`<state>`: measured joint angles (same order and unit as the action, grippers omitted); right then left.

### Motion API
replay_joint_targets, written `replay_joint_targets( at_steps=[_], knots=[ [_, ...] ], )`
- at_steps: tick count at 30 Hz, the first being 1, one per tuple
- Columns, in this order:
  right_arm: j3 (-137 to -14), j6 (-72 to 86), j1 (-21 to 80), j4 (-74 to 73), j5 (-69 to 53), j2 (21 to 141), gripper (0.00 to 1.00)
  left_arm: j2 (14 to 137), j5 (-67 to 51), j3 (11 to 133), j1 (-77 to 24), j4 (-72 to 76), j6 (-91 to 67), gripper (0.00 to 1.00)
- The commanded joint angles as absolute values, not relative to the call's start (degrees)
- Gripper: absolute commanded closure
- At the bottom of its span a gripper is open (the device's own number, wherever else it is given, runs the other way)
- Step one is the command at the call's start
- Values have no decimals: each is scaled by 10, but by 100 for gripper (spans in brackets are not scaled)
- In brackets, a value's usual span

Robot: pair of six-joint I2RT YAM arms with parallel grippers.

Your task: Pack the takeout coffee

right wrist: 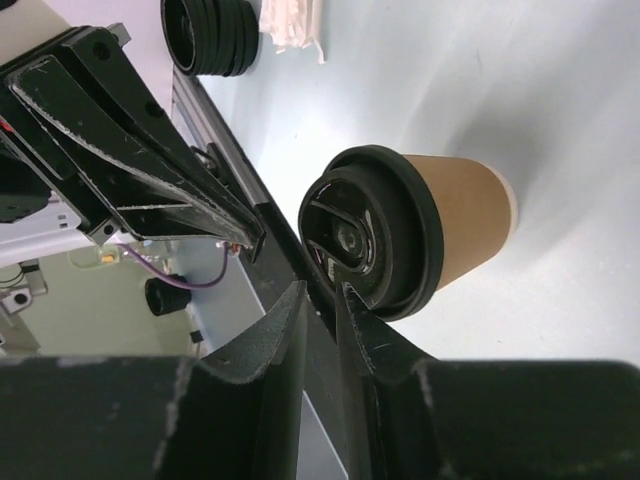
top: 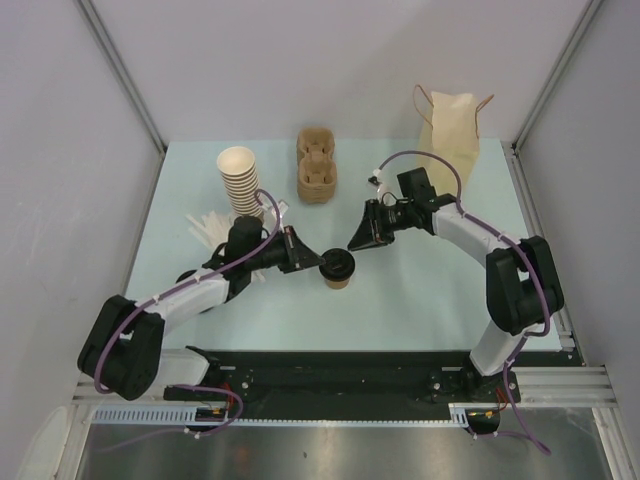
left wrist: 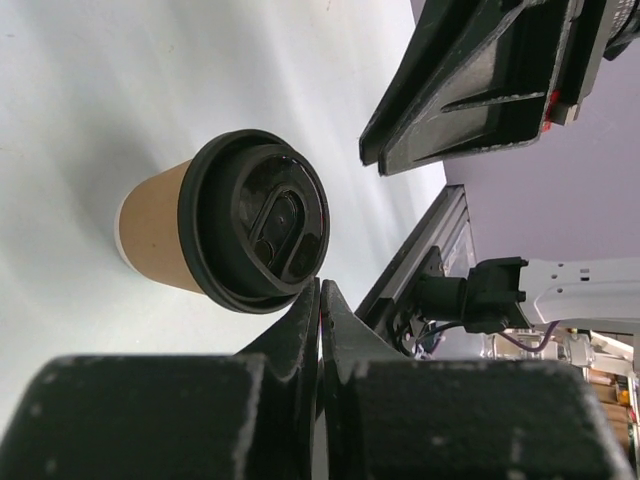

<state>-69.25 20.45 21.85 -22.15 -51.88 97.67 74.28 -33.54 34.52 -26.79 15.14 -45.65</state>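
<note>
The takeout coffee, a brown paper cup with a black lid, stands upright mid-table. In the left wrist view its lid faces the camera and its brown wall shows to the left. My left gripper is shut and empty, its tips right at the lid's rim. My right gripper hovers just up and right of the cup. Its fingers stand a narrow gap apart with nothing between them, one fingertip in front of the lid.
At the back stand a tall stack of lidless cups, a cardboard cup carrier and a brown paper bag. White sticks lie beside the left arm. A stack of black lids sits near the front rail.
</note>
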Motion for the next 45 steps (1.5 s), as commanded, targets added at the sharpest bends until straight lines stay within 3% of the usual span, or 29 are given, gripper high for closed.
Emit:
replay_joint_targets(
  at_steps=[1, 24, 45],
  knots=[
    [-704, 240, 234, -193, -552, 989, 78, 751, -354, 341, -270, 208, -485, 95],
    [-693, 233, 244, -185, -526, 1030, 76, 766, -379, 362, -283, 258, -527, 93],
    [-658, 200, 229, -190, -498, 1105, 80, 856, -272, 391, -289, 103, -454, 100]
  ],
)
